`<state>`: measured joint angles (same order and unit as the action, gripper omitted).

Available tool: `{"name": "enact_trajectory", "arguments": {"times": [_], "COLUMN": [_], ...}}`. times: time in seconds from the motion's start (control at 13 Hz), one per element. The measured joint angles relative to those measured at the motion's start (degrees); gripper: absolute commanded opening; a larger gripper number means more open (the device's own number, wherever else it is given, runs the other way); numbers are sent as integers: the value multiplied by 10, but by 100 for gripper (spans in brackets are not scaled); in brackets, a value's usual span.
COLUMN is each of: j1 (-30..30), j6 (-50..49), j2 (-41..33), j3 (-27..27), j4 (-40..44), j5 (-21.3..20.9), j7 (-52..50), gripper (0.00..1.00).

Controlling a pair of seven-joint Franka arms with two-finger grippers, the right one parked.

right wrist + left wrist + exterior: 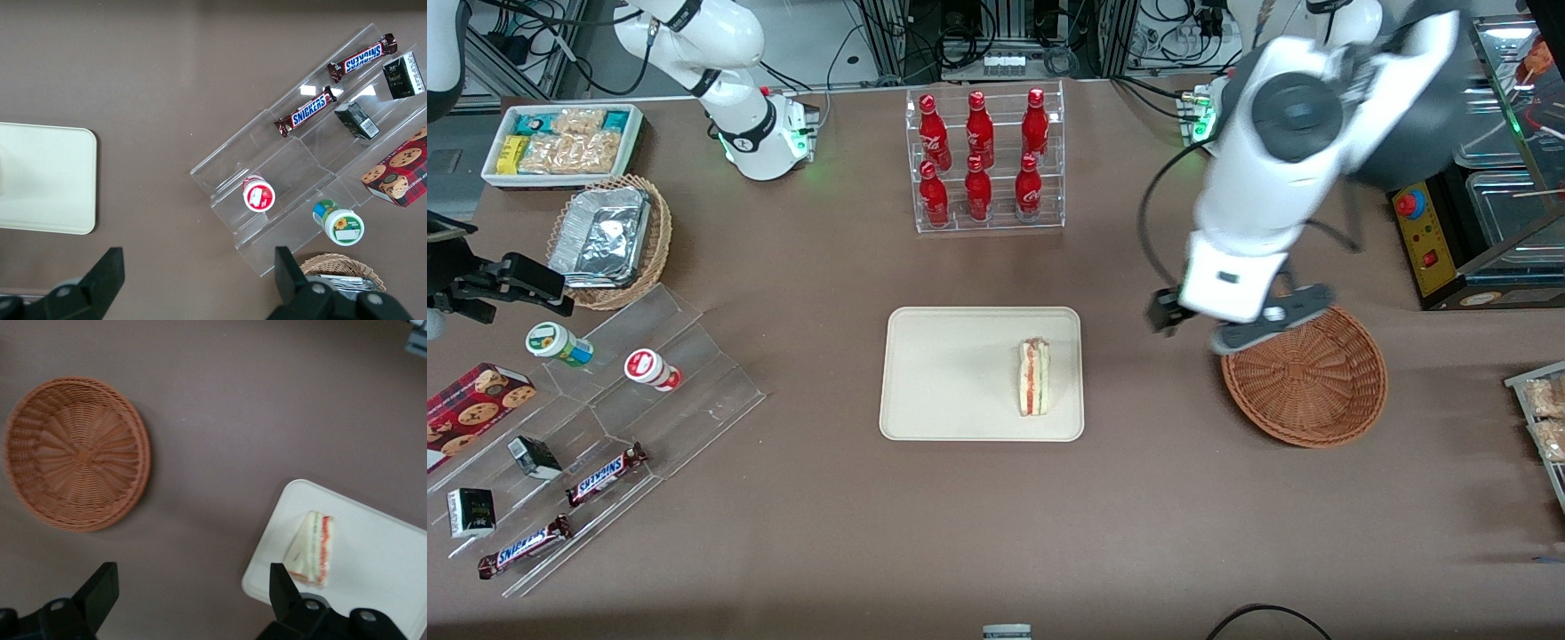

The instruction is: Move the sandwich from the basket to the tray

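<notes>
The sandwich (1034,376) lies on the cream tray (943,373), close to the tray's edge nearest the basket; its red and green filling shows along one side. The reddish-brown wicker basket (1307,382) sits beside the tray toward the working arm's end of the table, with nothing in it. My gripper (1209,324) hangs open and empty above the table between tray and basket. In the left wrist view the open gripper (192,587) has bare table between its fingers, with the basket (77,453), the sandwich (311,547) and the tray (373,553) in sight.
A clear rack of red bottles (985,160) stands farther from the front camera than the tray. Toward the parked arm's end are an acrylic step stand with snacks (605,400), a tan wicker basket with foil trays (609,240) and a white snack bin (565,142). A control box (1423,236) is near the basket.
</notes>
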<state>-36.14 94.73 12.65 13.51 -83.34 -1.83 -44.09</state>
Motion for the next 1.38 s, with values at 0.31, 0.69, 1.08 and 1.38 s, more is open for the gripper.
{"name": "enact_trajectory", "arguments": {"times": [0.31,0.69,1.08,1.38], "j1": [64,91,233,347], "j6": [-53,-67,-95,-97], "j2": [-60,-156,-253,-261], "j3": [1,29,-20,-185], "j4": [-24,-111,-185,-182], "j5": [0,0,1,4], "j7": [103,198,290,300], "gripper": [100,100,100,100]}}
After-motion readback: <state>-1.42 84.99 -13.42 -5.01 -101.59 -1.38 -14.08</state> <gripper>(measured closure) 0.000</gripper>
